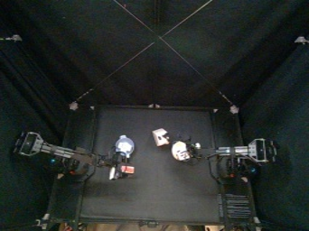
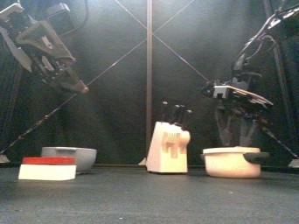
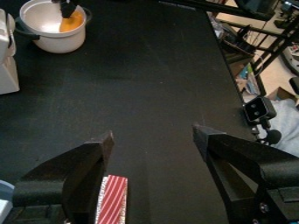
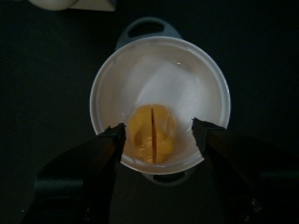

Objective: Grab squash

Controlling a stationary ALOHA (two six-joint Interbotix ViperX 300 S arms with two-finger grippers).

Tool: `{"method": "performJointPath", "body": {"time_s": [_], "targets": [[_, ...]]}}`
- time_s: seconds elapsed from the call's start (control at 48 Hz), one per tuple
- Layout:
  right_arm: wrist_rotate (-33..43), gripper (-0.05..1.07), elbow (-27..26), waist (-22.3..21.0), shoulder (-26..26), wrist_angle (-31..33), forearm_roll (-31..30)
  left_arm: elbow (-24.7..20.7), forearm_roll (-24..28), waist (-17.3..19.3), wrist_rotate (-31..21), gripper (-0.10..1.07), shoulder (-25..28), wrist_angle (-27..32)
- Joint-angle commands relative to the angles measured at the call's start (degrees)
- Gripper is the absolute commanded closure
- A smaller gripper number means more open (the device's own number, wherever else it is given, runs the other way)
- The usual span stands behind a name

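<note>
The squash [image 4: 155, 136] is a yellow piece lying inside a white two-handled pot [image 4: 176, 74]. In the right wrist view my right gripper [image 4: 156, 145] hangs straight over it, open, with one jaw on each side of the squash. The front view shows that gripper [image 2: 237, 137] just above the pot [image 2: 232, 163], apart from it. In the left wrist view the squash [image 3: 72, 23] shows as a yellow patch in the far pot. My left gripper [image 3: 152, 150] is open and empty, raised high at the left [image 2: 70, 81].
A white knife block [image 2: 170, 147] stands mid-table beside the pot. At the left lie a red-and-white box [image 2: 47, 169] and a grey bowl [image 2: 73, 157]. A blue-and-white round object [image 1: 125, 144] sits left of centre. Black curtains close the table in.
</note>
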Motion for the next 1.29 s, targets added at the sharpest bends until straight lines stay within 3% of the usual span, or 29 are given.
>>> {"method": "performJointPath", "body": {"time_s": [0.0,1.021,1.271], "targets": [[-0.26,0.09,-0.44,0.70,-1.41,0.00,-0.35,-0.62,0.09,0.18,0.18,-0.05,-0.09,-0.62],[-0.18,0.10,0.88,1.85,2.37,-2.02,-0.53,-0.09,0.18,0.53,0.18,-0.05,-0.09,-0.62],[-0.18,0.22,0.79,1.76,2.37,-2.02,-0.70,-0.09,0.18,0.53,0.18,-0.05,-0.09,-0.62]]}}
